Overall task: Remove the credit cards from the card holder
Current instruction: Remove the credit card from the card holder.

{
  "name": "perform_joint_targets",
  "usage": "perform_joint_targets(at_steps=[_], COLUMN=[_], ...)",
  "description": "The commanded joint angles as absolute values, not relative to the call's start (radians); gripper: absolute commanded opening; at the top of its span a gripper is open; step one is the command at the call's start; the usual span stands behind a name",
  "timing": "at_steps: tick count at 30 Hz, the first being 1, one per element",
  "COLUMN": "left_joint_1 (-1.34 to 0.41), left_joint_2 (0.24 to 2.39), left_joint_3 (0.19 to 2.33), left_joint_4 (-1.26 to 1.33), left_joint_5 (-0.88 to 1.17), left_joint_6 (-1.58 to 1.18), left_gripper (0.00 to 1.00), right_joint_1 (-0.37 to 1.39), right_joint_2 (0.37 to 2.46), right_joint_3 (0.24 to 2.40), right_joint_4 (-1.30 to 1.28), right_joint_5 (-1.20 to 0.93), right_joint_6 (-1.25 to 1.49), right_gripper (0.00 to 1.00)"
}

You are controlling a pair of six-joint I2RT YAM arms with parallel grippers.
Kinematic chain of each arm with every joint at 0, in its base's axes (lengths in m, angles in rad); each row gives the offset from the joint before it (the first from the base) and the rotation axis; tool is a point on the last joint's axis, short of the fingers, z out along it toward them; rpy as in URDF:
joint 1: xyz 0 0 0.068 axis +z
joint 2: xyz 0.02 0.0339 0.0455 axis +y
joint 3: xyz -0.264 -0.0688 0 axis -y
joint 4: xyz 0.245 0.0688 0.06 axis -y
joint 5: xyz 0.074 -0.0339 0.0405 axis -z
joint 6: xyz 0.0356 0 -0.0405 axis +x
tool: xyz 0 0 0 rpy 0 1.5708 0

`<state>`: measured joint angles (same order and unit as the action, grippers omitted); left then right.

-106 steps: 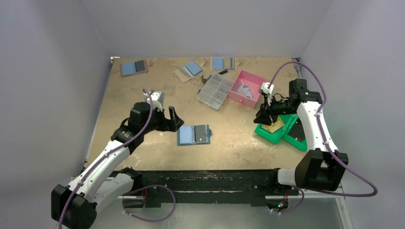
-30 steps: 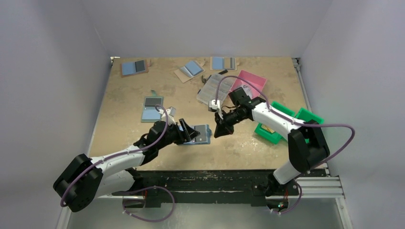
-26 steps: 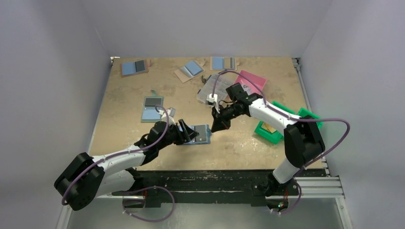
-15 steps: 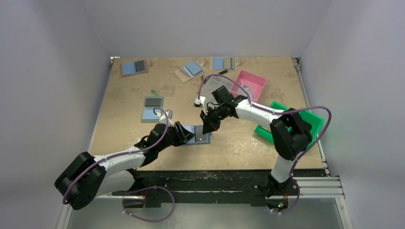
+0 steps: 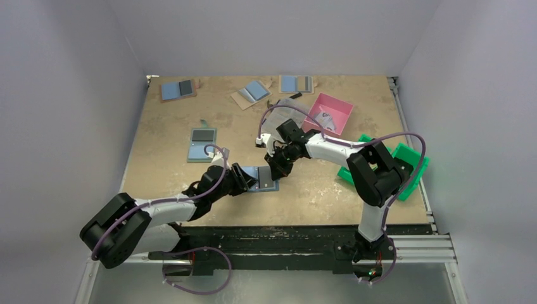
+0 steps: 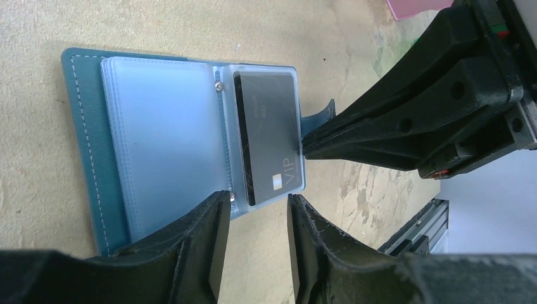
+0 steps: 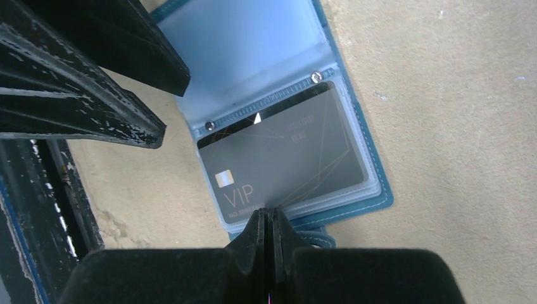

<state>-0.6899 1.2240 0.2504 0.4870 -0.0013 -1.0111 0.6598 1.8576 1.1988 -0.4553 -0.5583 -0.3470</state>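
Observation:
The card holder lies open on the table, blue half beside a clear sleeve that holds a grey "VIP" credit card. In the right wrist view the same card fills the near half of the holder. My left gripper is open partway, its fingertips straddling the sleeve's edge at the fold, with bare table between them. My right gripper is shut, its tips touching the outer edge of the card's sleeve. From above, the left gripper and right gripper flank the holder.
Other card holders lie at the left and along the back. A pink box and green trays stand at the right. The black rail runs along the near edge.
The right arm has swung left from the green trays, and its shut tips have come to the holder's right edge. The left gripper's jaws have narrowed at the holder.

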Motion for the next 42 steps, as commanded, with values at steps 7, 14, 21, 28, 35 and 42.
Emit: perform_joint_targets(at_steps=[7,14,21,28,35,42], left_joint_1=[-0.694,-0.693,-0.686,-0.656,-0.649,-0.649], left_joint_2=[1.276,1.332,1.397,1.477,1.565,1.545], left_joint_3=[0.267,0.288,0.306,0.293,0.284,0.268], left_joint_4=[0.595,0.630,0.662,0.745,0.848,0.845], left_joint_5=[-0.005,0.017,0.021,0.064,0.110,0.111], left_joint_6=[-0.996,-0.991,-0.989,-1.003,-1.028,-1.029], left_gripper=[0.42,0.42,0.41,0.36,0.29,0.00], right_joint_1=[0.661,0.663,0.669,0.674,0.719,0.724], right_joint_2=[1.878,1.905,1.925,1.940,1.992,2.003], right_joint_3=[1.228,1.233,1.235,1.245,1.276,1.274], right_joint_4=[-0.442,-0.447,-0.454,-0.466,-0.481,-0.469], right_joint_5=[-0.507,-0.488,-0.482,-0.533,-0.655,-0.619], right_joint_6=[-0.330,-0.331,-0.334,-0.332,-0.302,-0.270], right_gripper=[0.00,0.00,0.00,0.00,0.00,0.00])
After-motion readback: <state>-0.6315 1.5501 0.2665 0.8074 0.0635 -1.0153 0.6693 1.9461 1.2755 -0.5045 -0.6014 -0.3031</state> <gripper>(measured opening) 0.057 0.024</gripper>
